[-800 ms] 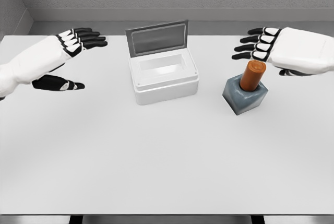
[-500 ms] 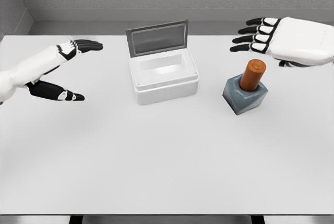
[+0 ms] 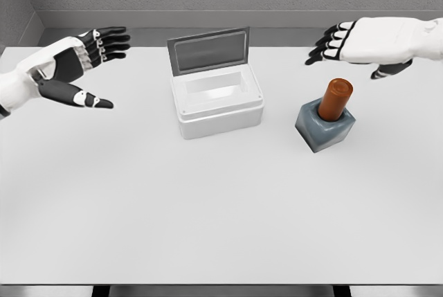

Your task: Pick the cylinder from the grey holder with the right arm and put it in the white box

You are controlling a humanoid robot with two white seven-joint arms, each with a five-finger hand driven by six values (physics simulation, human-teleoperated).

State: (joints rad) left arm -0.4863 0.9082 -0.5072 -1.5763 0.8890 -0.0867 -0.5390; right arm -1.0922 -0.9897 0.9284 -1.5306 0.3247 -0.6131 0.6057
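Cylinder (image 3: 336, 98) stands tilted in the grey holder (image 3: 325, 127); right hand (image 3: 353, 43) hovers above, fingers spread, empty.

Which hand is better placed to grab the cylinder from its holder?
Right. The right hand hovers open just behind the orange cylinder in the grey holder; the left hand is off to the left of the white box.

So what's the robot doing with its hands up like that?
It hasn't grabbed anything yet. The orange cylinder stands in the grey holder on the table. The right hand hovers open above and behind it, touching nothing. The white box sits with its lid up, nothing visible inside. The left hand hangs open off to the side.
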